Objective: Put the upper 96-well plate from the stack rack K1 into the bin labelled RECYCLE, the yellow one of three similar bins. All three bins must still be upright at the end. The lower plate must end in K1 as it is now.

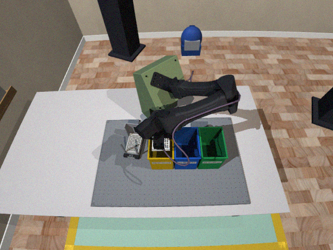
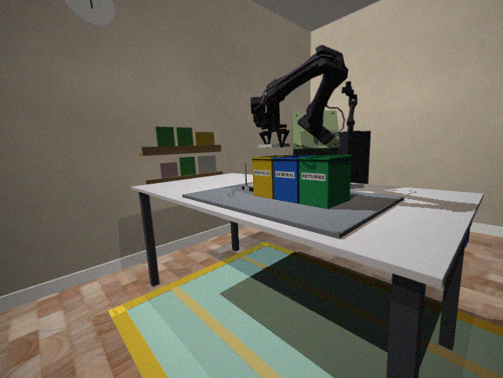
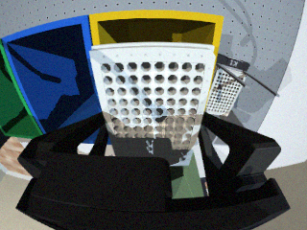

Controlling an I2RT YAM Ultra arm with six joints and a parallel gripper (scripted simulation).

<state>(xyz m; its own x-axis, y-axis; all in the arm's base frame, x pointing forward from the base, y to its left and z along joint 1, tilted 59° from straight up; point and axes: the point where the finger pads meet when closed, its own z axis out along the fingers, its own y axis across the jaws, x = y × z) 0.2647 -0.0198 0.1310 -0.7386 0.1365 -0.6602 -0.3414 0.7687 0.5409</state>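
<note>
My gripper [image 1: 160, 143] is shut on the white 96-well plate [image 3: 153, 93] and holds it flat above the open top of the yellow RECYCLE bin [image 1: 160, 155]. In the exterior view the plate [image 2: 265, 145] hangs a little above the yellow bin's rim [image 2: 263, 176]. In the wrist view the yellow bin's opening [image 3: 155, 30] lies just beyond the plate's far edge. Rack K1 [image 1: 133, 145] stands left of the yellow bin and holds the lower plate [image 3: 222, 91]. All three bins stand upright.
The blue GENERAL bin [image 1: 186, 149] and the green RETURNS bin [image 1: 212, 146] stand in a row right of the yellow one, touching side by side, on the grey mat [image 1: 171, 177]. The green arm base box [image 1: 157, 83] is behind them. A purple cable [image 1: 182, 158] droops over the blue bin.
</note>
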